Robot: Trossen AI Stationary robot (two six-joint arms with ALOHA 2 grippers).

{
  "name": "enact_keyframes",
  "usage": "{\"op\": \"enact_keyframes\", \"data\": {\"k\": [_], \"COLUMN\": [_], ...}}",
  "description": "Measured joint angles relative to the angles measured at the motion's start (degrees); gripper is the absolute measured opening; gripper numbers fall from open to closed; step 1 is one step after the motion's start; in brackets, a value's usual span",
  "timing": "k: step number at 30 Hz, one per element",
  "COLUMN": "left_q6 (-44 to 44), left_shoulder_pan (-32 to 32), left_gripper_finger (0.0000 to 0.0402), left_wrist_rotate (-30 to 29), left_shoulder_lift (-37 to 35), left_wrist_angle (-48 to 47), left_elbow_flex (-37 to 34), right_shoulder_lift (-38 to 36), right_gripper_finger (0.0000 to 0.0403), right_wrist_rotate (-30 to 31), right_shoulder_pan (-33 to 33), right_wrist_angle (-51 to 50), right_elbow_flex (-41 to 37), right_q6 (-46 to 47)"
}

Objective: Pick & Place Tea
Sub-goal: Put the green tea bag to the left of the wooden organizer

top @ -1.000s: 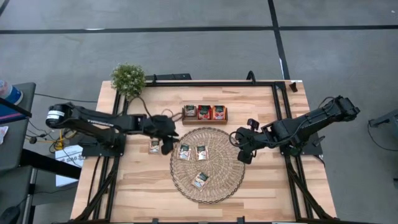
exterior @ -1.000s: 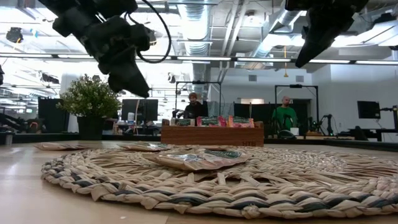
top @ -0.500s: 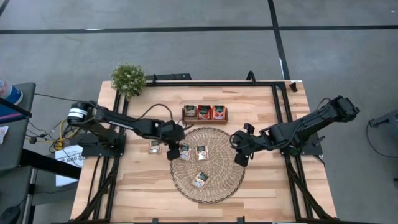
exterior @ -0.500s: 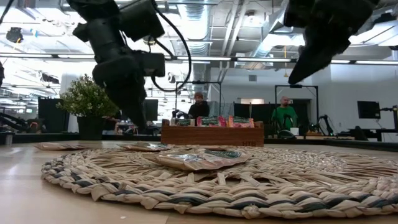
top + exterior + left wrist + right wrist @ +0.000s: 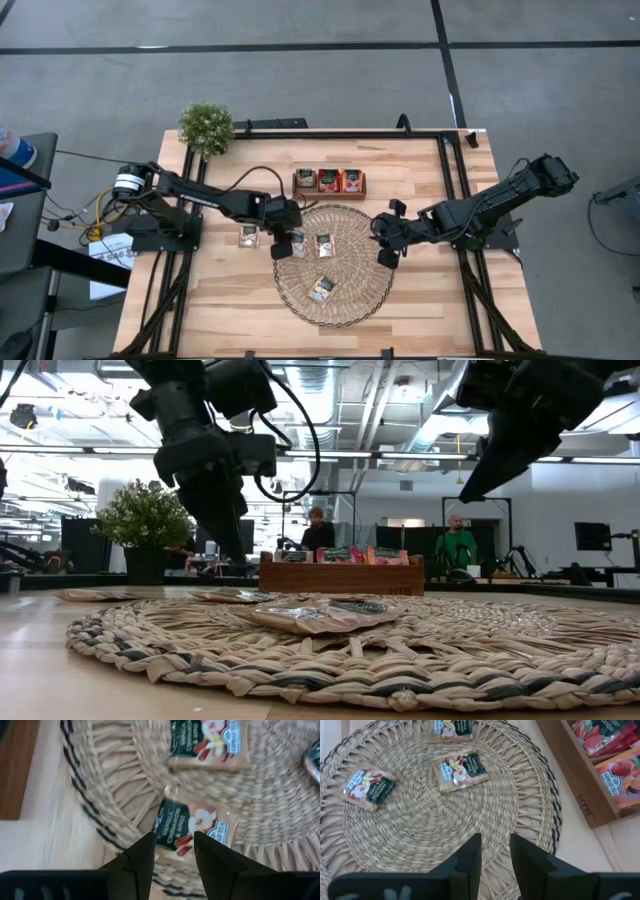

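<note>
Left hand [image 5: 283, 243] now lower over sachet [image 5: 192, 826] at mat [image 5: 370, 300] left edge, fingers apart to straddle it; right hand [image 5: 385, 250] waits right of centre, fingers narrowly apart, empty.

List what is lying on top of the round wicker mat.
Three tea sachets lie on the wicker mat: one under the left gripper near the mat's left edge, one beside it, one nearer the front. The gripper covers only the edge of the first from above.
</note>
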Motion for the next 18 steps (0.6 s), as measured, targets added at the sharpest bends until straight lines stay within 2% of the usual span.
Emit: {"op": "enact_keyframes", "data": {"k": [9,15,18], "left_q6": [0.7,1.7,1.7], "left_shoulder_pan": [-1.6,-2.4,-2.4], "left_gripper_finger": [0.0129,0.0129,0.0129], "left_wrist_rotate": [-0.2,-6.5,-7.1], "left_shoulder_lift": [2.7,5.2,5.2], "left_wrist_angle": [2.8,2.8,2.4], "left_elbow_flex": [0.0,0.4,0.4], "right_shoulder_lift": [0.0,0.0,0.0], "right_gripper_finger": [0.0092,0.0092,0.0092], "right_wrist_rotate": [0.0,0.0,0.0], "right_shoulder_pan": [0.0,0.0,0.0], "right_wrist_angle": [0.4,1.4,1.8], "right_elbow_flex": [0.0,0.0,0.0], "right_q6": [-0.4,-0.4,-0.3]}}
